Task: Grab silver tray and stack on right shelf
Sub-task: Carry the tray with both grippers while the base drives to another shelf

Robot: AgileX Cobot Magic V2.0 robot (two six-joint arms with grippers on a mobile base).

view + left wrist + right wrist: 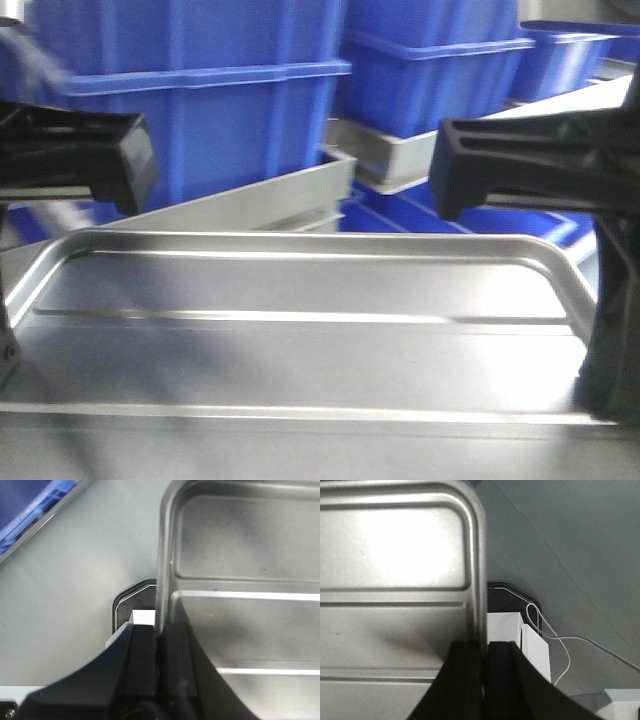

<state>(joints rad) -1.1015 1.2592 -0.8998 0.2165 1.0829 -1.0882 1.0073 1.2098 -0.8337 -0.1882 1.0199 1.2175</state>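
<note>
The silver tray (300, 340) is shown spanning the front view, in front of stacked blue bins (200, 110), with one short end taken by each arm. In the left wrist view the left gripper (160, 635) is seen clenched on the tray's left rim, one finger inside the wall and one outside. In the right wrist view the right gripper (484, 650) is likewise clamped on the right rim, near a rounded corner. A plain grey surface (60, 580) is seen beyond the rim (whether the tray rests on it or is raised clear cannot be told). The right shelf is not made out in any view. The tray is judged stiff and fairly light, but its polished metal is likely slippery and the thin rim offers little purchase. A matched grip on both short ends is therefore judged best, so that twisting or sliding out is avoided.
</note>
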